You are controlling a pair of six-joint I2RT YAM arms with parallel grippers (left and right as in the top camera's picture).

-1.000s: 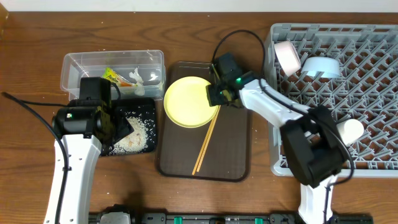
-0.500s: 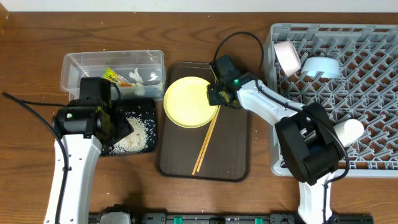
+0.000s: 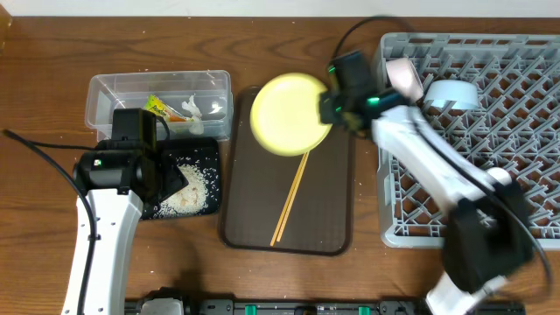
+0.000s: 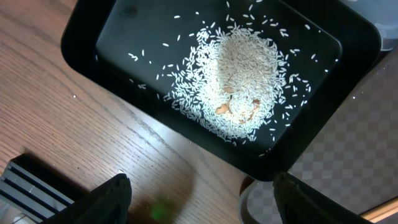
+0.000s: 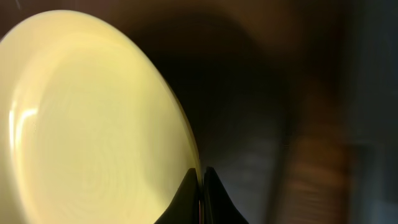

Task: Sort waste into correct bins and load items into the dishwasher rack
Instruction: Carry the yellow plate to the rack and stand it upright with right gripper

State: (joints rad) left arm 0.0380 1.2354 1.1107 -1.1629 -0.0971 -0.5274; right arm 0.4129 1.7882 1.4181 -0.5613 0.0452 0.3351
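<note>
My right gripper [image 3: 331, 112] is shut on the rim of the round yellow plate [image 3: 289, 114] and holds it lifted above the brown tray's far end; the right wrist view shows the plate [image 5: 93, 124] pinched between the fingers [image 5: 202, 177]. Two wooden chopsticks [image 3: 290, 199] lie on the tray. My left gripper [image 4: 199, 199] is open and empty over the near edge of the black bin [image 4: 124, 25], which holds loose rice [image 4: 239, 81]. The clear bin [image 3: 105, 92] holds the green-and-yellow wrapper [image 3: 157, 107] and tissue [image 3: 192, 108]. The grey rack [image 3: 525, 131] holds a white bowl [image 3: 402, 77], a light blue bowl [image 3: 455, 93] and a pale cup [image 3: 497, 179].
The dark brown serving tray [image 3: 324, 210] lies between the bins and the rack. The black bin [image 3: 206, 179] sits in front of the clear bin, partly under my left arm. Bare wooden table lies along the near side.
My right gripper has lifted the yellow plate off the tray and carried it up and to the right, toward the rack. The left arm has not moved.
</note>
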